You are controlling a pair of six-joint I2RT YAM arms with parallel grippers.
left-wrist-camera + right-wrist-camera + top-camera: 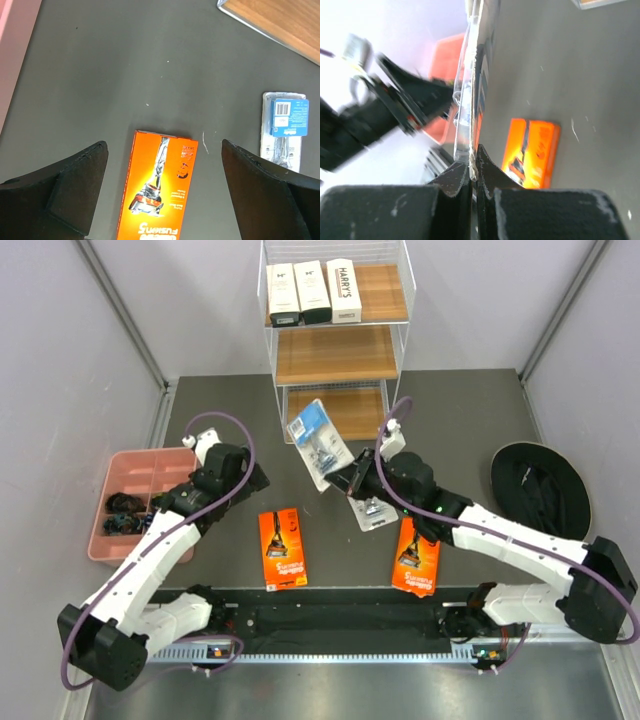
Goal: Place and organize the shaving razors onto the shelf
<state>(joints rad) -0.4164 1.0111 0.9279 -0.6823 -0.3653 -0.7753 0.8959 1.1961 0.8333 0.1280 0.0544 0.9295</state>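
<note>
Three long white boxes [314, 292] stand on the top tier of the shelf [392, 295]. My right gripper [349, 480] is shut on the edge of a blue-clear blister pack [318, 443], held tilted above the table in front of the shelf's lowest tier; its thin edge [470, 100] rises from my shut right gripper [473, 167]. A second blister pack [372, 512] lies partly under the right arm. Two orange cards [283, 548] [416, 557] lie flat near the front. My left gripper [243, 480] [164, 145] is open above the left orange card [157, 190].
A pink compartment tray [125, 540] with dark small items sits at the left. A black round hat-like thing [540, 490] lies at the right. The shelf's lower tiers [337, 355] are bare. A blister pack [285, 127] and a shelf corner [280, 20] show in the left wrist view.
</note>
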